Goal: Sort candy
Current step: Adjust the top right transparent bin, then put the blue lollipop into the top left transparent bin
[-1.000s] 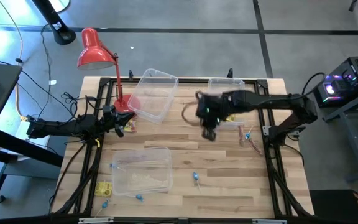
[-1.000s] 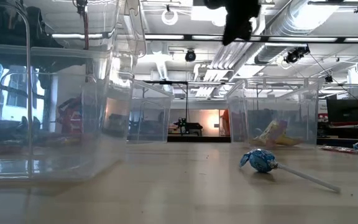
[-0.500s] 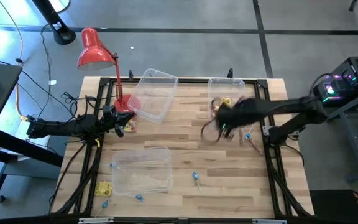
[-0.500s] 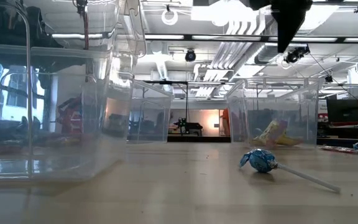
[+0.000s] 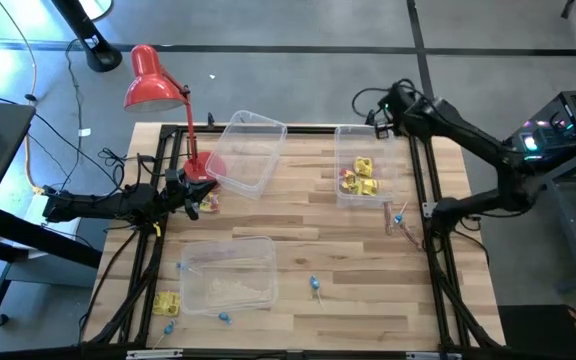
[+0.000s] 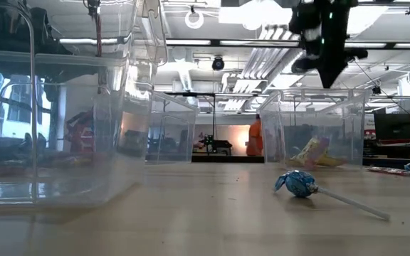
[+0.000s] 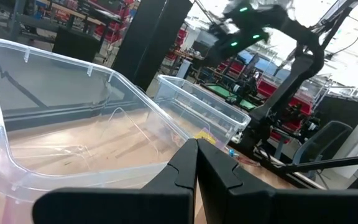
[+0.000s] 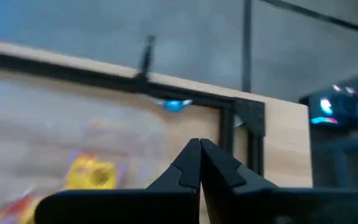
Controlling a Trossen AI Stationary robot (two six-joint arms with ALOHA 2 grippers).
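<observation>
Above the far right corner of the desk [image 5: 298,250], my right claw [image 5: 380,112] hangs in the air with its fingers pinched together on nothing, just past the far rim of the clear bin [image 5: 366,135] that holds yellow packets [image 5: 363,168] and a red piece. My left claw [image 5: 190,195] is clenched too, empty, held in the air at the desk's left edge beside the red lamp [image 5: 153,80]'s base and near the tilted bin [image 5: 248,150]. The rest of the candy lies scattered: red-pink sticks [image 5: 400,222] near the right edge, a blue twist-wrapped piece [image 5: 314,286] in the open middle front, a yellow packet [image 5: 165,302] and more blue pieces [image 5: 224,317] around the near-left bin [image 5: 230,272].
</observation>
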